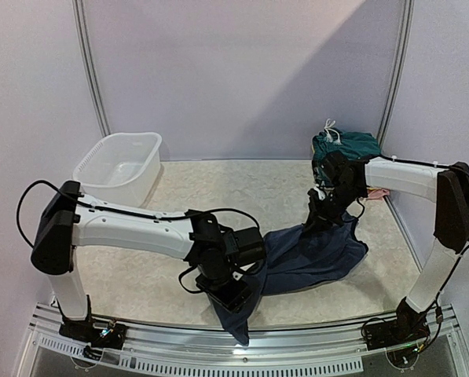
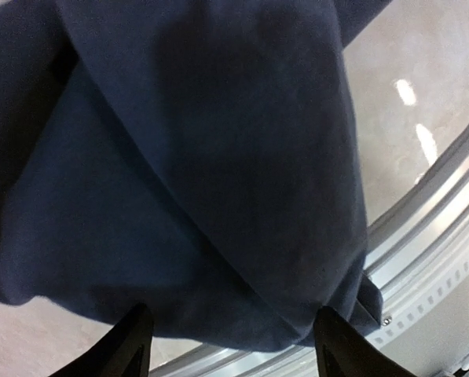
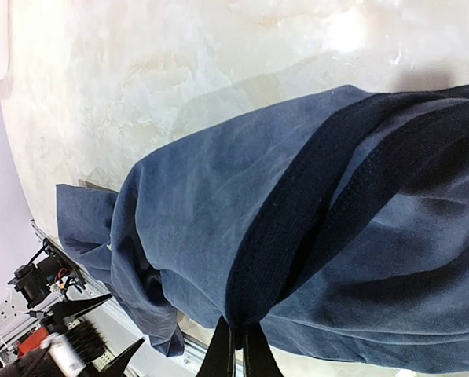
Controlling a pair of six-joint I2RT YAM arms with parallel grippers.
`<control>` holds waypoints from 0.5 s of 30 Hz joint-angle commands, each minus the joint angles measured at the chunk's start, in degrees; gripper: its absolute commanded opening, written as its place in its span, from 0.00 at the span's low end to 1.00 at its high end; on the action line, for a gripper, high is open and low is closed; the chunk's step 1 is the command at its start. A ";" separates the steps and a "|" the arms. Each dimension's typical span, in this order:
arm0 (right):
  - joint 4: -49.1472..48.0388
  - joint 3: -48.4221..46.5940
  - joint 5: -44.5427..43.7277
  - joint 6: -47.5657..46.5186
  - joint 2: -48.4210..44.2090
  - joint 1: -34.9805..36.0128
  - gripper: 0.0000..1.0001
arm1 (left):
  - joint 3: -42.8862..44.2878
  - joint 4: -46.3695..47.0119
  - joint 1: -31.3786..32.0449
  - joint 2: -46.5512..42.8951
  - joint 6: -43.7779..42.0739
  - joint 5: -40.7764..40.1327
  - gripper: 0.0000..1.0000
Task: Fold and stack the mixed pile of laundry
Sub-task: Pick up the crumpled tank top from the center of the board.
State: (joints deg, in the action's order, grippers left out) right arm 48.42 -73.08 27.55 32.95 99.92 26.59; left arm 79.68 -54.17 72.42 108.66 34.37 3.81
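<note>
At the near edge of the surface [image 1: 218,188], the navy shirt [image 1: 313,263] lies stretched on a diagonal, its long axis running from the near-left corner, which spills over the metal rail [image 1: 297,353], up to the far right. Right claw [image 1: 319,214] is on that far end, tips pressed together and pinching a darker stitched band [image 3: 297,228] of the shirt. Left claw [image 1: 234,297] sits over the near end, fingers [image 2: 132,345] spread wide, the cloth's edge just ahead of them, nothing gripped that I can see. Teal shorts [image 1: 352,145] sit bunched at the far right against the wall [image 1: 242,71], white drawstring on top. A white tub [image 1: 136,184] stands far left. The surface is mottled cream, the walls pale lavender.
</note>
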 commanded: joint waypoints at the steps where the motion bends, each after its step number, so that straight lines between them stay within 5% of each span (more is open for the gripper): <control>1: 2.62 -1.54 -1.58 -0.51 -1.09 0.38 0.00 | 0.59 1.88 1.11 4.49 -0.54 0.50 0.69; 7: 4.26 -1.93 -2.62 -0.66 -1.96 0.34 0.00 | 2.38 2.34 0.88 9.06 -1.54 0.58 0.42; 11: 6.45 -3.05 -4.32 -1.34 -2.57 0.31 0.00 | 2.84 1.92 0.76 8.59 -2.10 -0.81 0.00; 15: 10.08 -5.00 -7.43 -2.22 -3.76 -0.49 0.00 | 1.80 -1.10 -0.38 4.93 -3.83 -2.04 0.00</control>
State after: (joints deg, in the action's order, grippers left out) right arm 54.19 -75.33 24.01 32.21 99.59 26.57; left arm 81.82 -53.08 72.51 116.27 32.51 3.44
